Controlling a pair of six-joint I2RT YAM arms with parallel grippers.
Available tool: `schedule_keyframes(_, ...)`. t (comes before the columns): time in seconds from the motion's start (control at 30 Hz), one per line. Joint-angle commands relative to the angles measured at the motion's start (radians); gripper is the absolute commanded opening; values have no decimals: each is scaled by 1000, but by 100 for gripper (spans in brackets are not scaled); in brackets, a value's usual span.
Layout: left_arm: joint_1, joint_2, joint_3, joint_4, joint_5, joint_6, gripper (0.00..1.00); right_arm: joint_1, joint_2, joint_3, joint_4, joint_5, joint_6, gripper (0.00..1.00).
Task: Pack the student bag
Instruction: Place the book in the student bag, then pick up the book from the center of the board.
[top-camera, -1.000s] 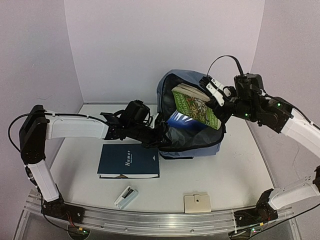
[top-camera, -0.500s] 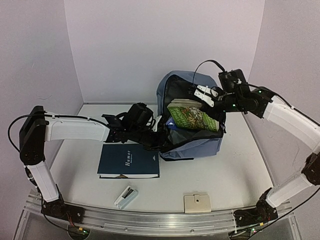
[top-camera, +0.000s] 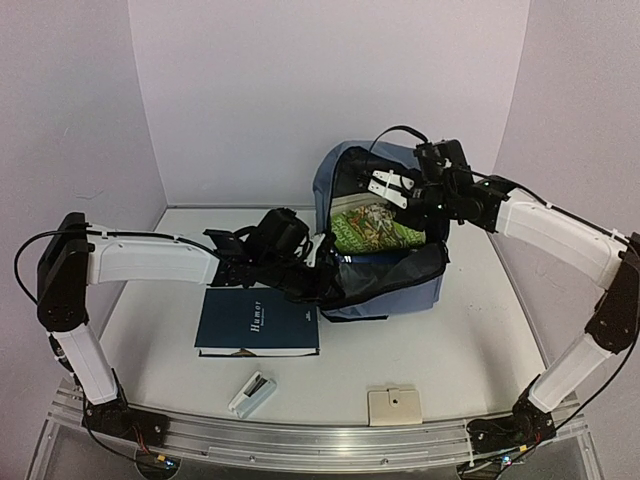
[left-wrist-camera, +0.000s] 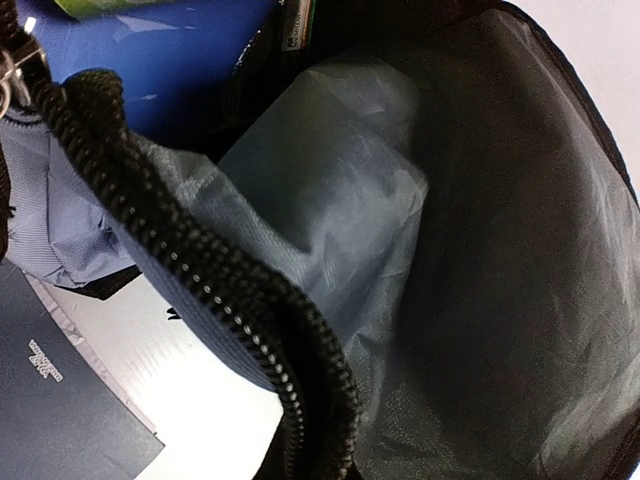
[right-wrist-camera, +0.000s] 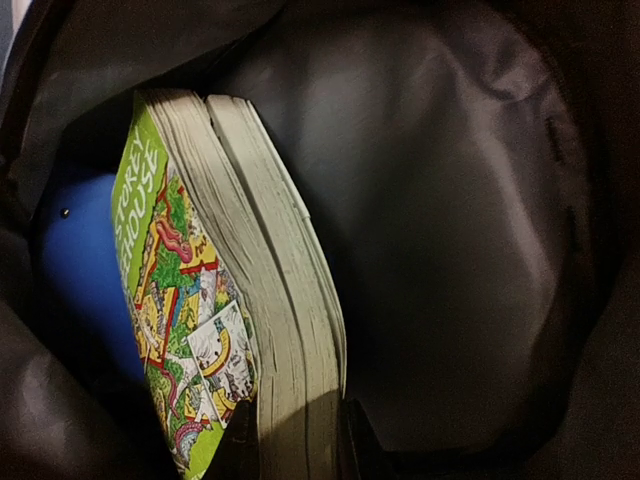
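Book partway into bag
Bag (top-camera: 385, 285) at frame centre, rim pinched by left hand (top-camera: 323, 284); right hand (right-wrist-camera: 295, 445) clamps book (right-wrist-camera: 240, 300) half inside. Released this tilted, it could snag the rim or tip out.

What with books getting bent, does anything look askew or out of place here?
Nothing spilled or damaged. The green book sits tilted in the bag, its pages parted into two blocks, pinched by the right gripper. A dark blue book lies outside on the table.

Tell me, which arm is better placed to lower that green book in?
The right: the right gripper holds the green book inside the student bag; the left gripper pinches its rim open.
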Motion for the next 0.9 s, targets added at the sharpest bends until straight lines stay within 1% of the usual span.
schedule_keyframes(0.0, -24, -27, 30, -72, 24, 21, 0, -7, -25, -50, 297, 79, -7, 11)
schedule_keyframes(0.07, -24, -27, 30, -73, 23, 21, 0, -7, -45, -88, 351, 100, 4, 25)
schedule_keyframes(0.17, -24, -29, 31, -75, 19, 22, 0, -7, -76, -112, 357, 112, 35, 38)
schedule_keyframes(0.23, -24, -30, 32, -76, 17, 23, 0, -7, -103, -130, 357, 106, 58, 50)
schedule_keyframes(0.27, -24, -30, 32, -76, 14, 23, 0, -7, -124, -140, 357, 101, 72, 54)
schedule_keyframes(0.37, -24, -31, 32, -76, 7, 24, 0, -7, -184, -170, 357, 77, 124, 59)
schedule_keyframes(0.43, -24, -31, 32, -78, 1, 25, 0, -7, -234, -192, 357, 49, 167, 64)
schedule_keyframes(0.5, -24, -29, 32, -82, -11, 25, 0, -7, -287, -213, 357, 12, 234, 73)
schedule_keyframes(0.53, -24, -27, 33, -87, -21, 23, 0, -7, -318, -219, 357, -3, 294, 78)
schedule_keyframes(0.57, -24, -25, 36, -94, -31, 22, 0, -7, -346, -222, 357, -17, 355, 86)
schedule_keyframes(0.63, -24, -20, 42, -99, -47, 17, 3, -7, -404, -232, 357, -46, 502, 91)
schedule_keyframes(0.77, -24, -22, 60, -90, -73, 13, 19, -6, -496, -270, 354, -122, 727, 96)
schedule_keyframes(0.8, -24, -27, 62, -82, -79, 12, 29, -7, -515, -273, 341, -126, 784, 96)
schedule_keyframes(0.87, -24, -41, 62, -63, -82, 17, 41, -7, -530, -266, 292, -127, 865, 98)
